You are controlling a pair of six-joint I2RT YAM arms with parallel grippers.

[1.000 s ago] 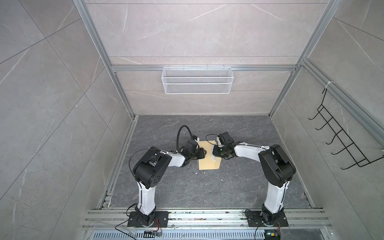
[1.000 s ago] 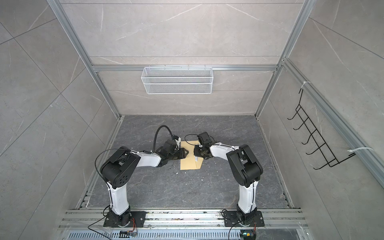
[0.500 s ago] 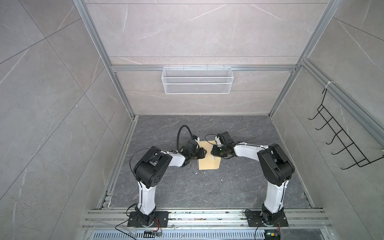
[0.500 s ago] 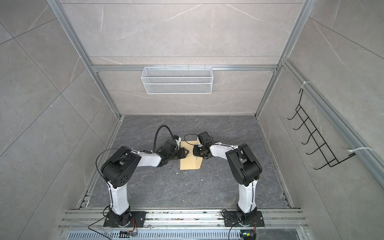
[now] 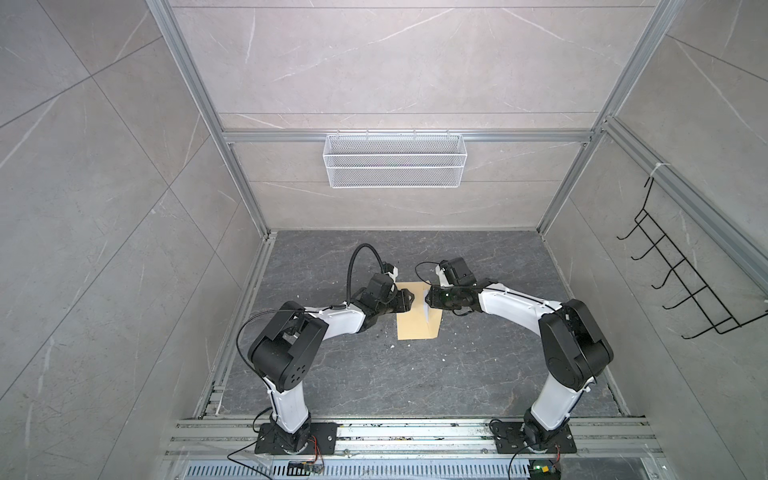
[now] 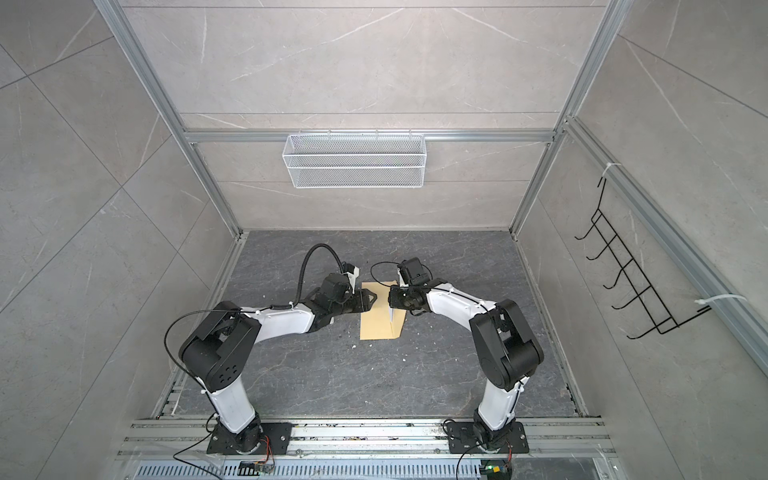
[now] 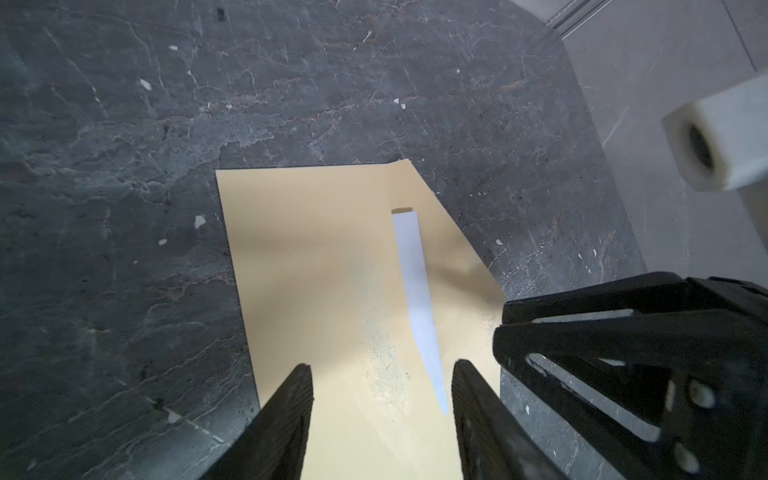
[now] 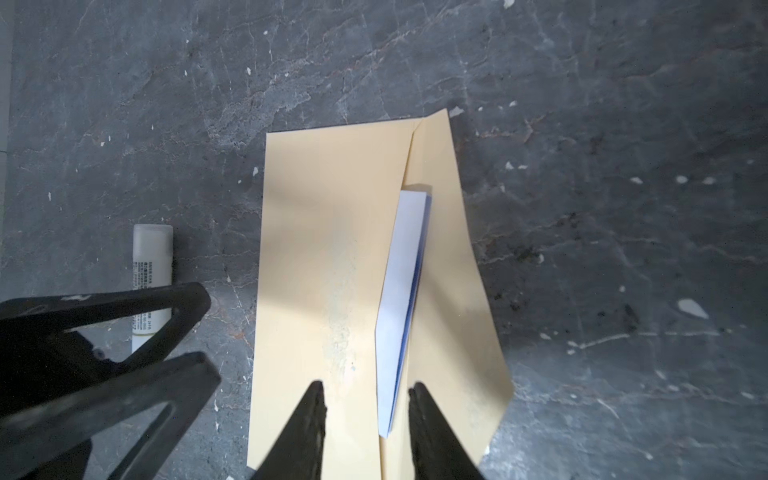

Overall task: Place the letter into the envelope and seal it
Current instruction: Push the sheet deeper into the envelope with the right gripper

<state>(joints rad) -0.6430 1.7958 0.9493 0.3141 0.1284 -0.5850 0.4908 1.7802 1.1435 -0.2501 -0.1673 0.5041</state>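
lying on veined stone point(image 5: 374, 374), smooth tan envelope point(image 5: 415, 326), white letter point(image 8: 401, 291) sliver peeking out, left jaws spread, right jaws spread

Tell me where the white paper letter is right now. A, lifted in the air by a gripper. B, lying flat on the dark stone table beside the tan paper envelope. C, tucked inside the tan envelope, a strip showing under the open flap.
C: a narrow white strip of the letter shows between the body of the envelope and its unsealed flap.
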